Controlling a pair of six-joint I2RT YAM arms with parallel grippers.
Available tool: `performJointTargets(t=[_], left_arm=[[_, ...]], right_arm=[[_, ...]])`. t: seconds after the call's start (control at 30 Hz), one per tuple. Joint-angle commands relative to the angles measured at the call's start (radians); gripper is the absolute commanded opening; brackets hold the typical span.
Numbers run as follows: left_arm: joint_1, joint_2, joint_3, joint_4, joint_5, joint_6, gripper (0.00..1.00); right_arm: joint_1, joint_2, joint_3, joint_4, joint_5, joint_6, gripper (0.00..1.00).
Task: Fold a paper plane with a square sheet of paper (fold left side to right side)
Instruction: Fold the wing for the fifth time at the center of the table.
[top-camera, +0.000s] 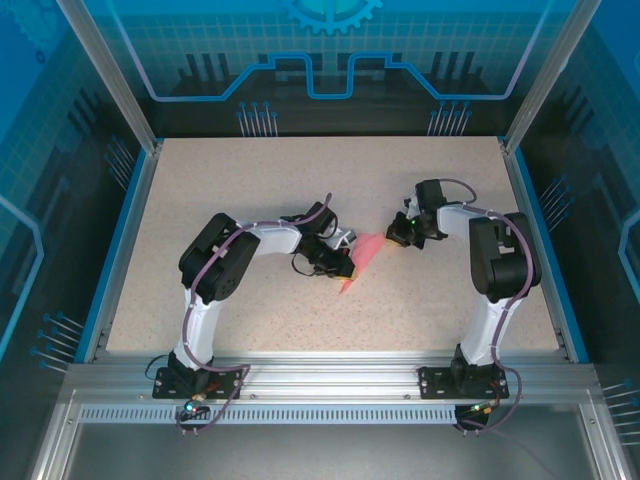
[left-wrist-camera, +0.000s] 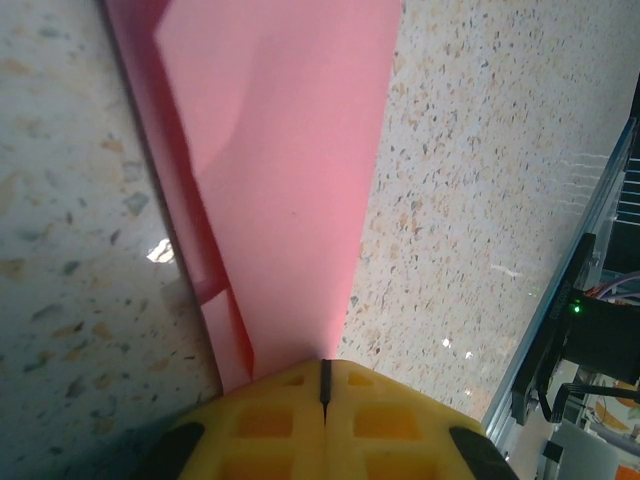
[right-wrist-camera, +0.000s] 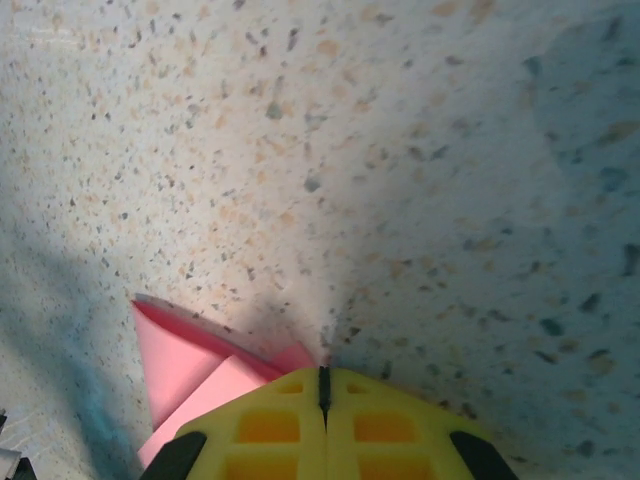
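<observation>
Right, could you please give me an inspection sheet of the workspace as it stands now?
Surface: speckled beige table, flat, no spills seen.
Job's things: pink paper, folded in layers, at the table's middle between both claws.
Clutter: nothing seen.
Claws: left claw shut on the paper's narrow end; right claw shut at the paper's corner, grip unclear.
Cables: purple cables, routed clear of the paper.
Surroundings: aluminium rail at the near edge; blue panels behind.
</observation>
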Motion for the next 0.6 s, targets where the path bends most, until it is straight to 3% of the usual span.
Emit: performJointTargets(t=[0.0, 0.27, 0.57], left_arm=[[0.007, 0.014, -0.051, -0.104, -0.061, 0.019, 0.00], [0.007, 0.009, -0.045, -0.096, -0.052, 0.017, 0.01], [0.007, 0.002, -0.030, -0.088, -0.038, 0.008, 0.01]], right_arm=[[-0.019, 0.028, 0.030, -0.035, -0.021, 0.003, 0.00], [-0.014, -0.067, -0.006, 0.012, -0.058, -0.010, 0.00], [0.134, -0.160, -0.102, 0.079, -0.109, 0.047, 0.00]])
